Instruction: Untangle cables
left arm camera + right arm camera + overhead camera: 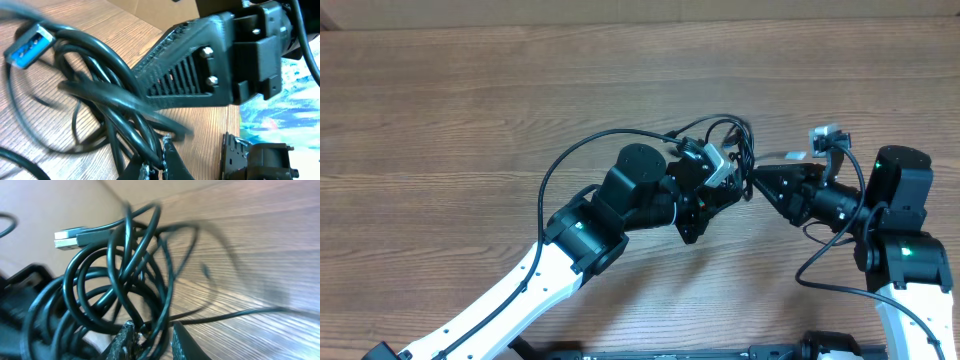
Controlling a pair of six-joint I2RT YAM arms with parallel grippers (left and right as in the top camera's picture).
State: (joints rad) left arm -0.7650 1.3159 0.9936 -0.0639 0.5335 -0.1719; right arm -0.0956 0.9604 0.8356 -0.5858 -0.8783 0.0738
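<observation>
- Overhead view: the cables (747, 150) form one tangled bundle held above the table (470, 100), right of centre, at the two claws' tips and slightly to the far side.
- The left gripper (735, 188) reaches in from the left and the right gripper (756, 178) from the right. Their tips almost meet, so neither arm is nearer.
- Left wrist view: the left claw is closed, pinching strands.
- Right wrist view: strands lie in a narrow jaw gap. A firm bite cannot be confirmed.
- Judgement: separation would run along the left-right line.
</observation>
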